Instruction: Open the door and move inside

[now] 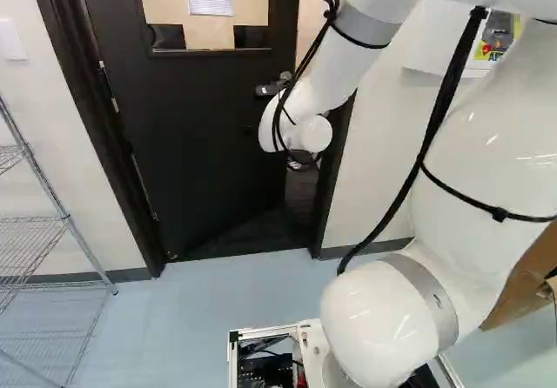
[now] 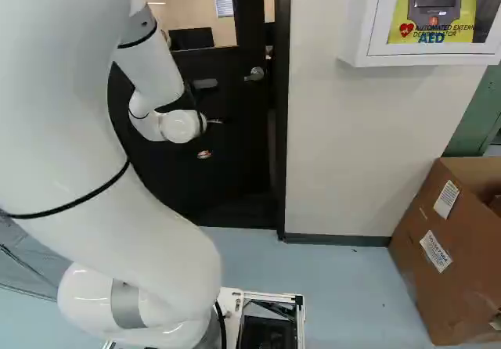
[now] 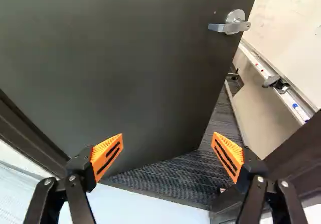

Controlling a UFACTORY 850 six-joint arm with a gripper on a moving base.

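Note:
The black door (image 1: 200, 127) stands partly open, swung away into the room beyond, its hinges at the left of the left base view. In the right base view my gripper (image 2: 205, 154) is in front of the door, mostly hidden against the dark panel. Seen from the wrist, the gripper (image 3: 168, 156) is spread wide with nothing between its orange pads. Its fingers reach toward the doorway, apart from the door (image 3: 125, 68). The silver lever handle (image 3: 230, 27) is ahead of the gripper, near the door's free edge; nothing holds it.
Dark frame posts (image 1: 335, 175) flank the doorway. Beyond are striped carpet (image 3: 175, 176) and a whiteboard tray (image 3: 281, 91). A wire shelf (image 1: 39, 231) stands left in the left base view. The right base view shows an AED cabinet (image 2: 423, 52) and a cardboard box (image 2: 446, 247) on the right.

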